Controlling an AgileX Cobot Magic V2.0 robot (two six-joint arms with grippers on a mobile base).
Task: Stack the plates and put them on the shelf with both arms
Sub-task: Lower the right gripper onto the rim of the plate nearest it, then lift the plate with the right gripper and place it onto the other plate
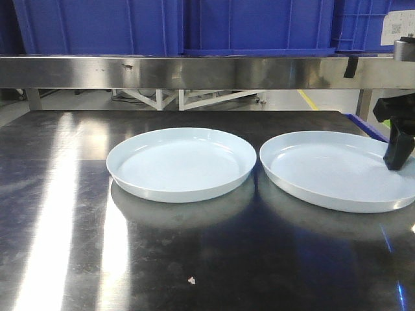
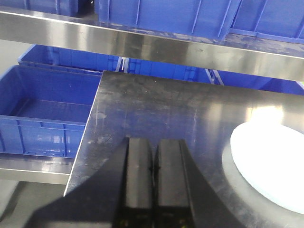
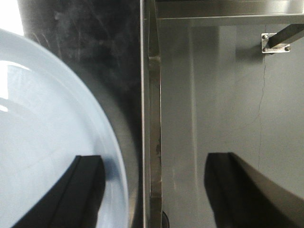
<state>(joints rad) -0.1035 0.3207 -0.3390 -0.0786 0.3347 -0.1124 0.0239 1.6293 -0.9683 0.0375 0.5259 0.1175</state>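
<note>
Steel tabletop [image 1: 65, 246], glossy with strong glare streaks. A small pale speck [image 1: 190, 280] lies near the front edge, about mid-width.

Left gripper [image 2: 153, 166]: both black fingers are pressed flat together with nothing between them. It hangs over the tabletop's left part, close to the left edge. An open blue crate [image 2: 42, 109] sits lower down, beyond that edge.

Mid-depth, two pale blue-white plates lie flat, side by side and unstacked. The left plate [image 1: 181, 163] is roughly central. The right plate [image 1: 331, 170] reaches toward the right edge. Their rims are just beside each other (a sliver of steel seems to show between them).

Right gripper [image 3: 154, 161]: the jaws are spread wide and hold nothing. One finger [image 3: 85, 190] is over the right plate's inner surface, and the other [image 3: 242, 190] is out past the tabletop's right edge, above the floor [image 3: 213, 95]. The plate's rim and the table's edge fall between the two. I cannot tell whether the finger touches the plate.

Beyond the far edge, the shelf's front rail [image 1: 194, 72] of brushed steel runs across, higher than the plates. Large blue crates [image 1: 259, 26] sit on that tier.
</note>
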